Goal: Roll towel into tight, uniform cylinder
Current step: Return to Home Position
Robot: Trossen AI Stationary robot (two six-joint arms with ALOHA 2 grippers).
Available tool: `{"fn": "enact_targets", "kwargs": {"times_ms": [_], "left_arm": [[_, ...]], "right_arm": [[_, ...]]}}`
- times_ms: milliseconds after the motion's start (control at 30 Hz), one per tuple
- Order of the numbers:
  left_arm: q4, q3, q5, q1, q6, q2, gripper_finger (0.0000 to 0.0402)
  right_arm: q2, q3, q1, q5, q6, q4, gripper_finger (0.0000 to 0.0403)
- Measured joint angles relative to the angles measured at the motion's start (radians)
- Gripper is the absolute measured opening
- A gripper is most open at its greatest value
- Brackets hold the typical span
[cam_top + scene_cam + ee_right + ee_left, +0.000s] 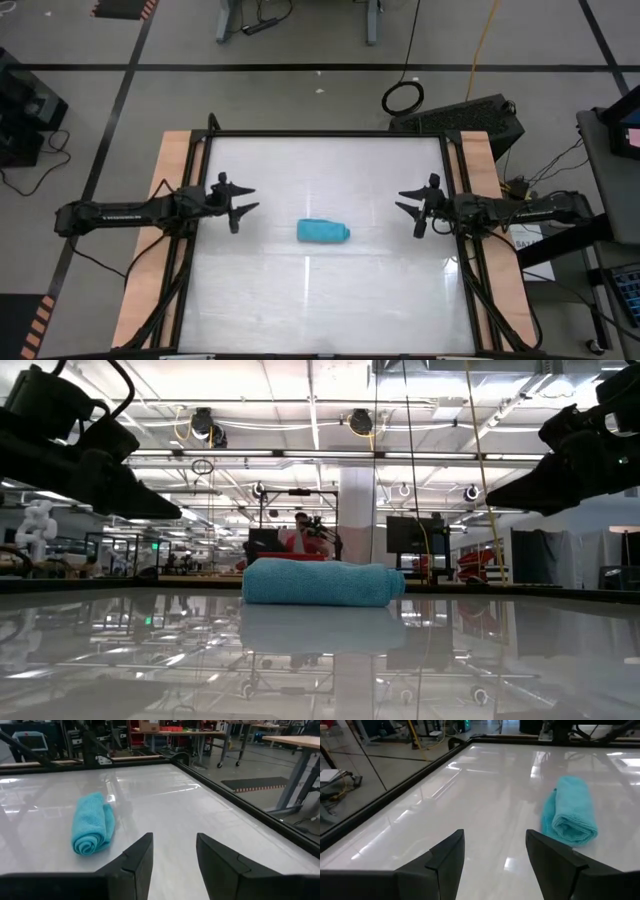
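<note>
You are looking down on the white table point(330, 290), which is filling the middle and lower part of the high view. The left arm point(110, 213) is reaching in from the left edge of that frame and the right arm point(530, 208) from the right edge, both sitting at mid-height. The left gripper point(254, 198) is hanging left of centre with its fingers spread apart, gripping nothing; the right gripper point(400, 201) is facing it from right of centre, likewise released and empty. Between them, well apart from both, the towel point(323, 231) is lying at the frame's centre as a short turquoise roll (its spiral end is showing in both wrist views), with its long axis running left to right
</note>
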Motion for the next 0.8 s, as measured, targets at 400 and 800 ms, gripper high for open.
{"fn": "enact_targets", "kwargs": {"times_ms": [400,800], "left_arm": [[0.002,0.0,0.009,0.0,0.0,0.0,0.0216],[0.061,0.0,0.07,0.0,-0.025,0.0,0.0216]], "right_arm": [[0.0,0.0,0.0,0.001,-0.007,0.008,0.0141],[0.0,0.0,0.0,0.001,-0.008,0.008,0.0141]]}}
